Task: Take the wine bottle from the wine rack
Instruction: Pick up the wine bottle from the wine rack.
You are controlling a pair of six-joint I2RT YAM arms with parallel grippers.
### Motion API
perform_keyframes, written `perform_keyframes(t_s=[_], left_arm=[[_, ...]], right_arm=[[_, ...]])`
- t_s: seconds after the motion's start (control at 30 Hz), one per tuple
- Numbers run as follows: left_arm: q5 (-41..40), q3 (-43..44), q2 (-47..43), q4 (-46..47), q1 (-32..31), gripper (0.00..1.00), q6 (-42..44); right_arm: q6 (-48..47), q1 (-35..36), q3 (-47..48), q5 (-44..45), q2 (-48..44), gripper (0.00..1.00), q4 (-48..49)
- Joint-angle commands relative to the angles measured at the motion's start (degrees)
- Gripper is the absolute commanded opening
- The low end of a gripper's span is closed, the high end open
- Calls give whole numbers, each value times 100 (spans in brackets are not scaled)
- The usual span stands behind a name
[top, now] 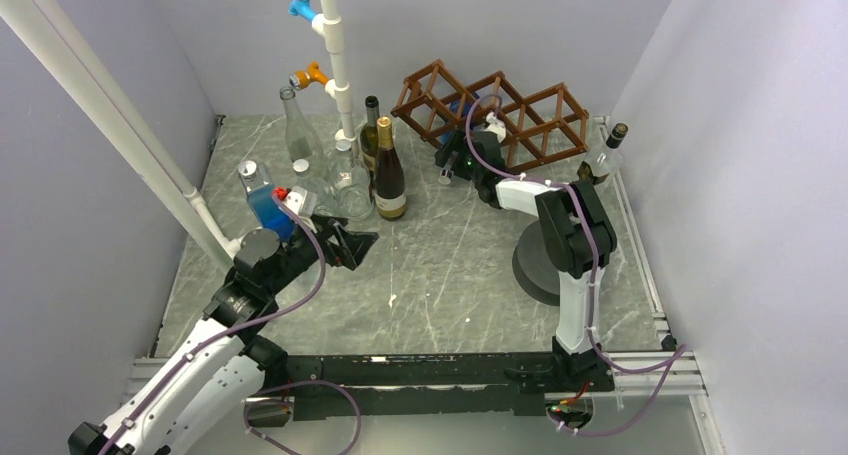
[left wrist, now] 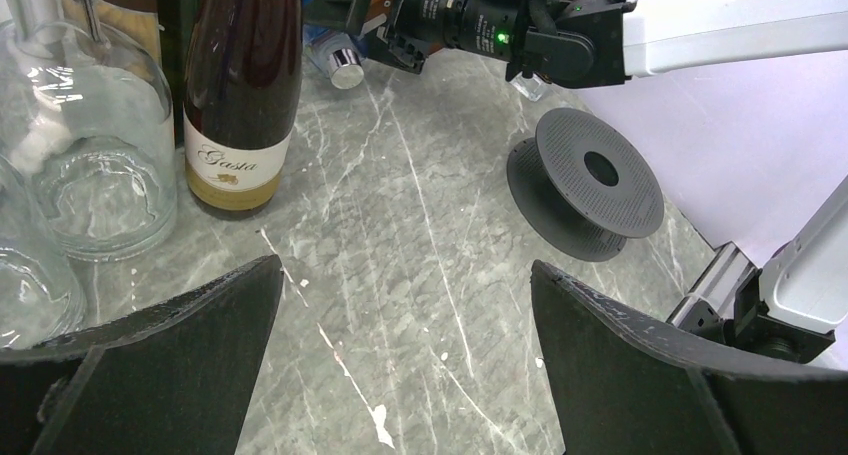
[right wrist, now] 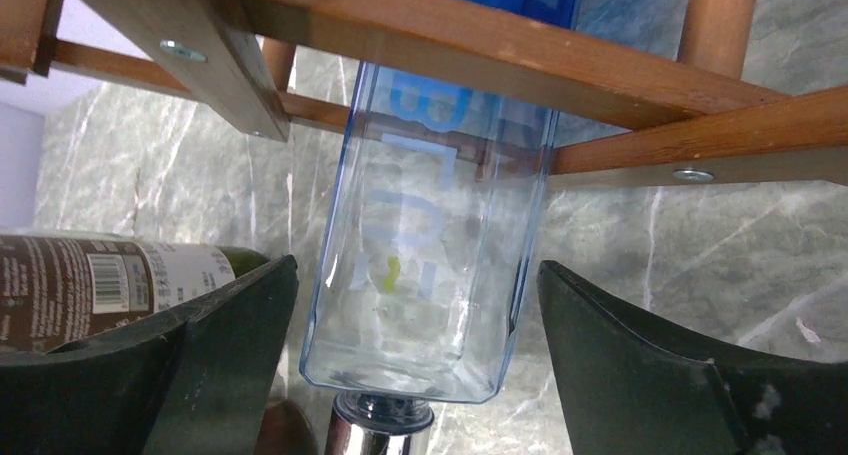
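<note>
The brown wooden wine rack (top: 500, 110) stands at the back of the table. Its slats (right wrist: 450, 45) cross the top of the right wrist view. A clear blue square bottle (right wrist: 430, 255) lies in a rack cell with its silver-capped neck (right wrist: 380, 430) pointing out towards the camera. A bit of its blue shows in the top view (top: 457, 109). My right gripper (right wrist: 415, 265) (top: 452, 160) is open, one finger on each side of the bottle's shoulder, not touching it. My left gripper (left wrist: 405, 265) (top: 355, 245) is open and empty over bare table.
Several bottles stand at the back left: a blue one (top: 262, 200), clear glass ones (left wrist: 90, 145) and a labelled wine bottle (left wrist: 240, 85). A dark labelled bottle (right wrist: 100, 285) shows beside the right fingers. A black spool (left wrist: 590, 185) lies mid-right. Another bottle (top: 605, 155) stands by the right wall.
</note>
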Motion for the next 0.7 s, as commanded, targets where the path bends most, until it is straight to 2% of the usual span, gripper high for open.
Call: perform_keyframes(t_s=[0.0, 0.17, 0.3, 0.4, 0.53, 0.67], left_arm=[[-14, 55, 70, 87, -14, 99, -74], [10, 53, 79, 80, -15, 99, -119], [15, 57, 76, 42, -15, 100, -139], [4, 61, 63, 20, -15, 100, -140], [14, 52, 58, 19, -15, 100, -138], [31, 28, 56, 53, -15, 100, -140]], right_arm=[[417, 5, 140, 208, 106, 89, 564], [566, 2, 123, 211, 169, 78, 730], [815, -7, -89, 85, 135, 54, 978], [958, -3, -320, -22, 36, 41, 1214], [1111, 4, -885, -85, -311, 30, 1645], [1252, 85, -1447, -62, -788, 26, 1886]])
